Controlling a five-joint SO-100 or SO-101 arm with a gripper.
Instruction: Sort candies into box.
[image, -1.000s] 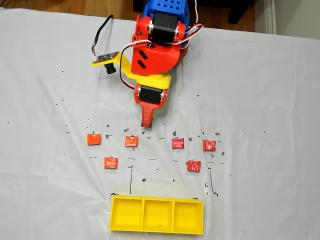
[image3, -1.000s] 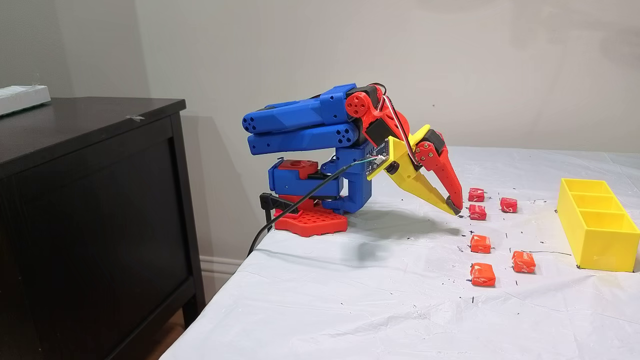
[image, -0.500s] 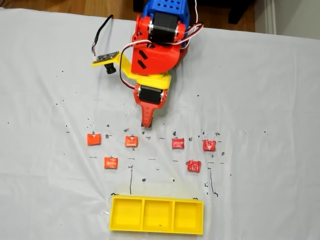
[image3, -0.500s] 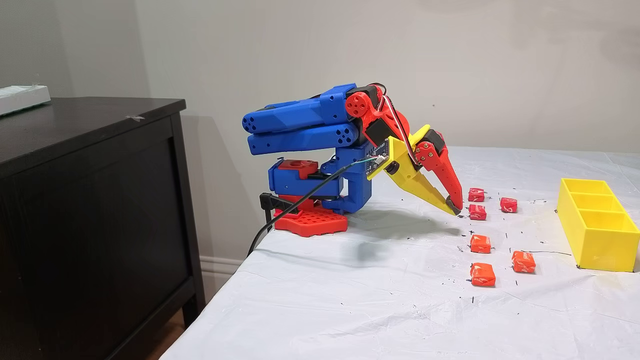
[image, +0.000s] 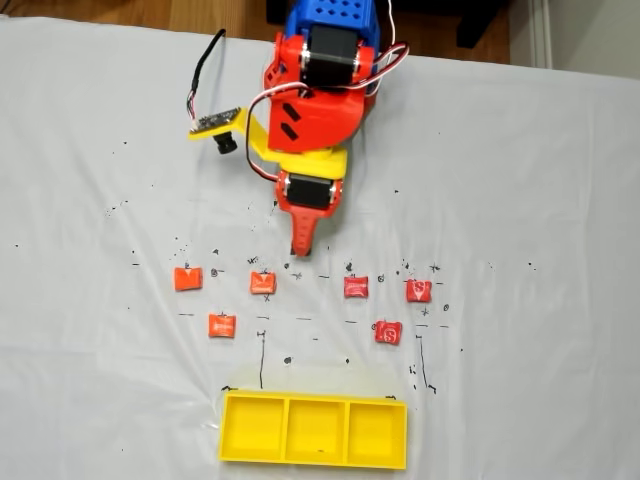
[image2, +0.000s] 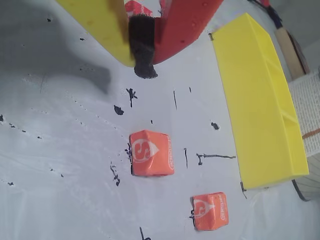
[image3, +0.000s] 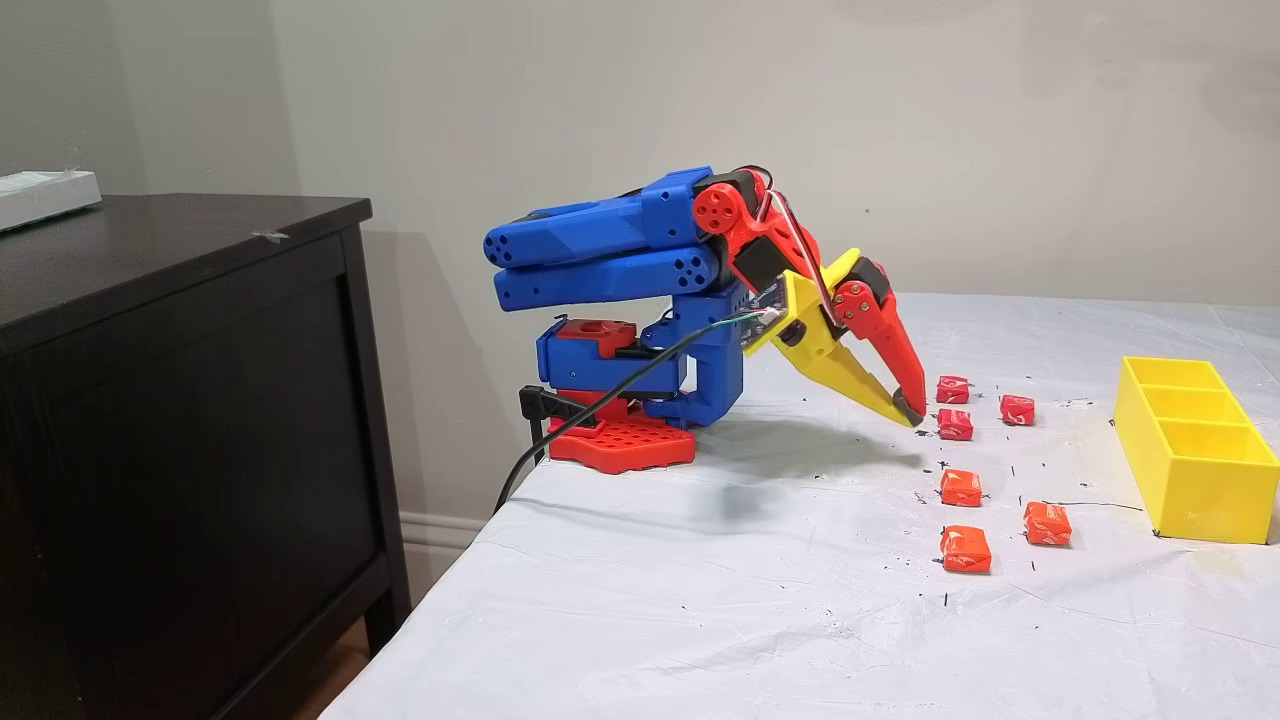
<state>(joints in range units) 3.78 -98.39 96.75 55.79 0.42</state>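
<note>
- The pincer (image: 299, 252) is clenched, holding nothing, its tips poised just above the desk (image: 520, 180)
- Six candies lie loose on the desk in a fixed view; three orange (image: 263, 283) at left, three red (image: 356, 287) at right
- The yellow box (image: 314, 431) sits at the near edge; its three compartments hold no candy

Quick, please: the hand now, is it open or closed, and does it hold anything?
Hand: closed, fingertips together, holding nothing; it hangs above the white cloth.
</note>
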